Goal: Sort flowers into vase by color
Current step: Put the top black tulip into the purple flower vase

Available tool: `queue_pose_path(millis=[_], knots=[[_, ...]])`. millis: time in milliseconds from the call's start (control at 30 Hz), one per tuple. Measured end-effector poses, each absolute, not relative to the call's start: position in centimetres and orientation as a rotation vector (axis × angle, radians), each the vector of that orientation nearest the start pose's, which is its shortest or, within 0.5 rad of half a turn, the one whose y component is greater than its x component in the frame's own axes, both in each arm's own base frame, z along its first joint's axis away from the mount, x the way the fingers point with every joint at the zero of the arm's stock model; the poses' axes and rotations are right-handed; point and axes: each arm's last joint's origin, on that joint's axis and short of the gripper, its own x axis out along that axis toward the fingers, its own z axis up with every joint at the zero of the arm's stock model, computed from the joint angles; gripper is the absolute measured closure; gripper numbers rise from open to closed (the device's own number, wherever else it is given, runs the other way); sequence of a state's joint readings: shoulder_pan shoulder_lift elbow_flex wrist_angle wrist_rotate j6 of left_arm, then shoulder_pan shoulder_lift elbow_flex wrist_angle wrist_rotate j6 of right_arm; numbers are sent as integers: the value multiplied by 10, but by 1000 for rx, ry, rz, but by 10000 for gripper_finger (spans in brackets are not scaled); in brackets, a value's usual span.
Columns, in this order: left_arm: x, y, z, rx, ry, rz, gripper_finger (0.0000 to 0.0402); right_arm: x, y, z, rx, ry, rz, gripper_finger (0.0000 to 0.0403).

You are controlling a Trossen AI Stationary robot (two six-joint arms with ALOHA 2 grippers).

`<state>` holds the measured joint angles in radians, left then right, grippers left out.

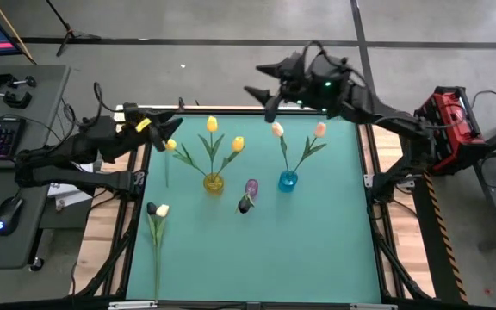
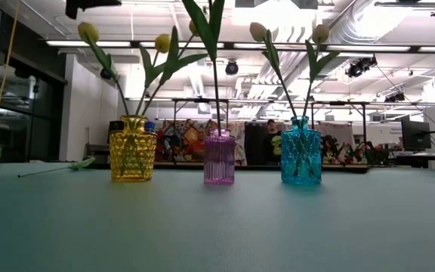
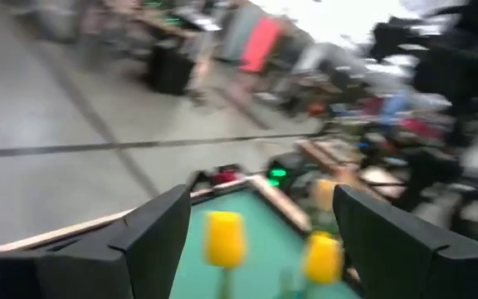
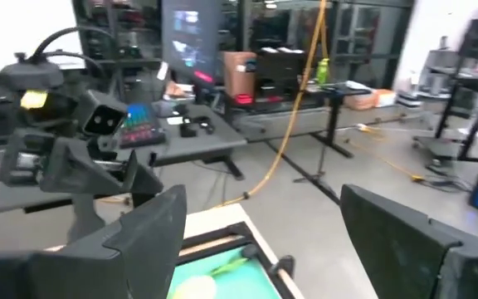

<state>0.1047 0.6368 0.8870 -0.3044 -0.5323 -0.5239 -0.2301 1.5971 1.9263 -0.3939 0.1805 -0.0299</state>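
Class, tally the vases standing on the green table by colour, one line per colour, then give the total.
Yellow vase: 1
Purple vase: 1
Blue vase: 1
Total: 3

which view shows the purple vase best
The low view: the purple vase stands side-on, centred, unobstructed, one stem in it. The high view shows it only small from above. Neither wrist view shows it.
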Motion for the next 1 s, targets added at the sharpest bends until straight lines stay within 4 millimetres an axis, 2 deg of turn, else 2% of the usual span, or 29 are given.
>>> queue_pose_path(millis=[200,333,467,567,667,800,1000], knots=[[125,51,390,-478,95,922,117,303,-81,505,2,99,-445,96],[138,88,385,-501,285,1089,117,301,-80,502,7,138,-443,96],[146,136,354,-607,517,1197,117,300,-80,495,56,201,-446,96],[145,169,327,-716,598,1285,117,299,-80,488,97,266,-452,96],[139,192,303,-784,661,1373,117,297,-79,483,132,317,-458,96],[130,209,270,-873,736,1461,117,295,-78,478,159,365,-456,96],[132,213,236,-908,853,1485,117,295,-78,476,164,386,-454,96]])
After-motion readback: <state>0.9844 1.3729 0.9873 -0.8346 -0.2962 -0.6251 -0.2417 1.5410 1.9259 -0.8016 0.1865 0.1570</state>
